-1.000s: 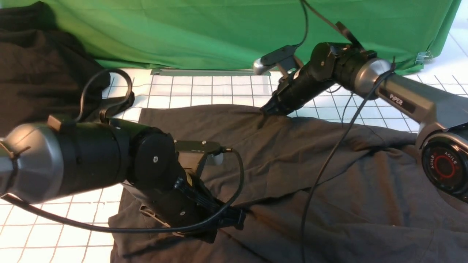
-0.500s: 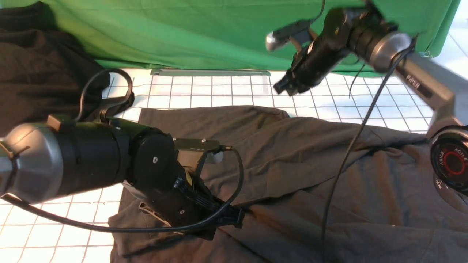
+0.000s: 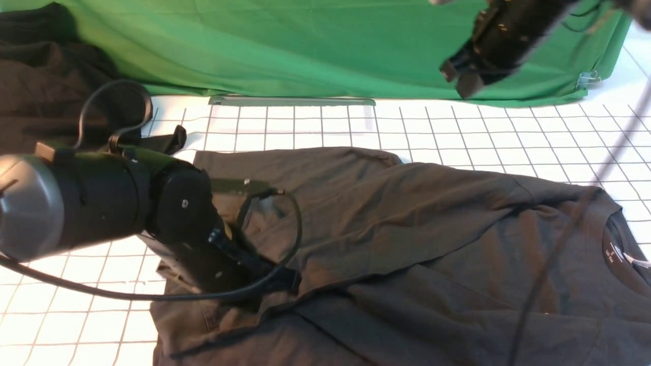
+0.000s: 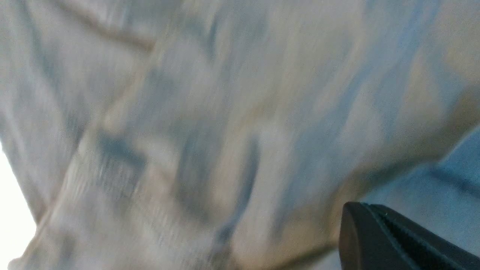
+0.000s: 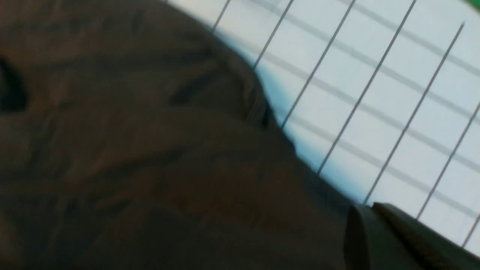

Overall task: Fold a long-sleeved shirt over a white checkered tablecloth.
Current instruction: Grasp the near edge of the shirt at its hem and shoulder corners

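Closed and empty, the right tool [image 3: 460, 81] has lifted off the charcoal-brown knit shirt [image 3: 407, 218], its fold released; the left tool [image 3: 289, 279] stays closed.

At the left of the front view, the left arm [image 3: 101, 203] is being shown as a silver-grey rounded link joined to a black cylindrical housing, its round black cap bearing one small silver screw [image 3: 184, 203], with the black left gripper [image 3: 295, 281] beyond. Black cables [image 3: 117, 94] are being seen looping above and beneath it. At the upper right, the right arm [image 3: 503, 35] is being rendered as a black blur.
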